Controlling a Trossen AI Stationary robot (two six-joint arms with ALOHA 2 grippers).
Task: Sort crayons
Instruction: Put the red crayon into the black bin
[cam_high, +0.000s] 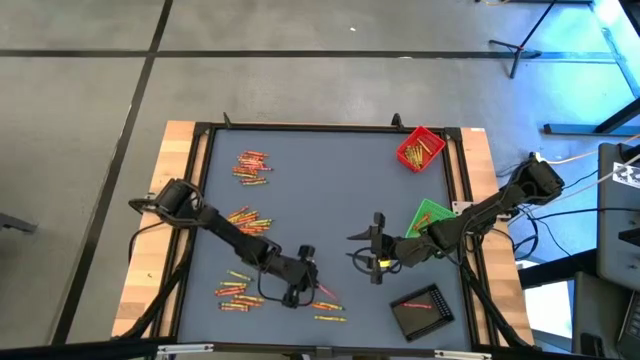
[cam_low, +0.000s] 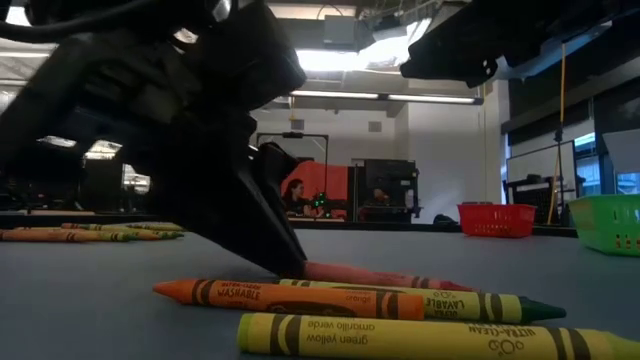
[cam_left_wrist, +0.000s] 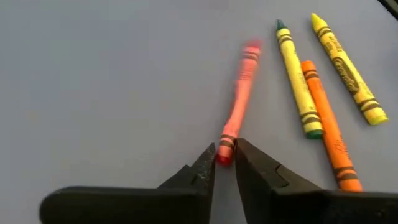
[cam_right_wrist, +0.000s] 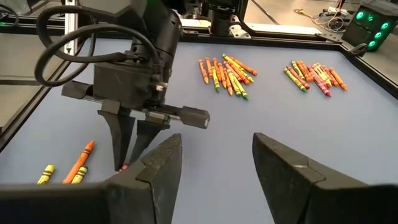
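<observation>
L gripper (cam_left_wrist: 225, 163) pinching end of red crayon (cam_left_wrist: 239, 102) at near table edge; R gripper (cam_right_wrist: 214, 158) spread, mid-table, holding nothing.

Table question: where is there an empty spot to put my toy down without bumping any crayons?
The widest bare patch is mid-table, between the upper crayon pile and the red tray. It is crowded where the left gripper pinches a red crayon, and by the green tray and black tray.
</observation>
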